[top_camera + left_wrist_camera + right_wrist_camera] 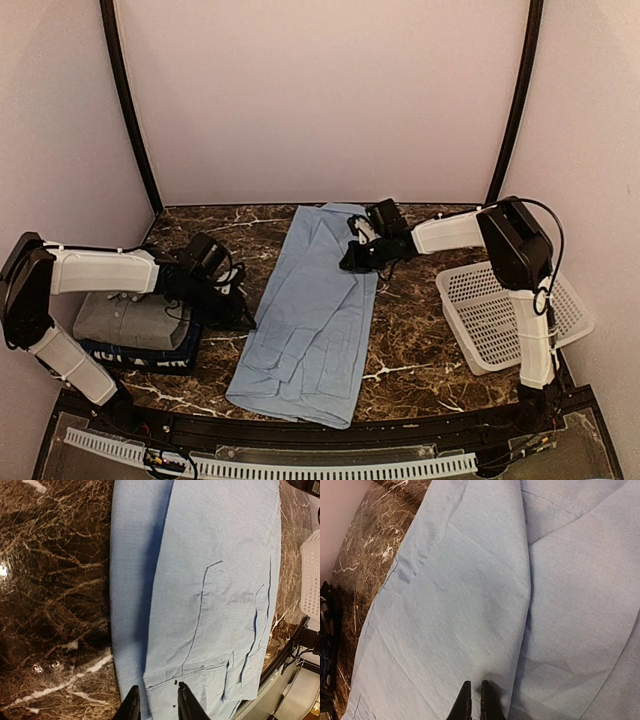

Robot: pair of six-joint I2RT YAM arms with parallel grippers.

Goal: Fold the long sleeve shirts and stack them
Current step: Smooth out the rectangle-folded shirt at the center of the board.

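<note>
1. Three shirts lie on the dark brown marble-pattern table [420, 340]. The light blue cloth shirt [315, 310] is spread lengthwise down the middle, sides folded inward.
2. At the left, the folded grey collared shirt [125, 318] rests on the dark navy shirt with white lettering [150, 358].
3. The left gripper [240, 315] sits at the blue shirt's left edge with its fingers [132, 706] clearly apart.
4. The right gripper [352, 258] is over the shirt's far right side, fingers [465, 700] nearly together; I cannot tell whether cloth is pinched.
5. A white plastic lattice basket [500, 310] stands tilted at the right.
</note>
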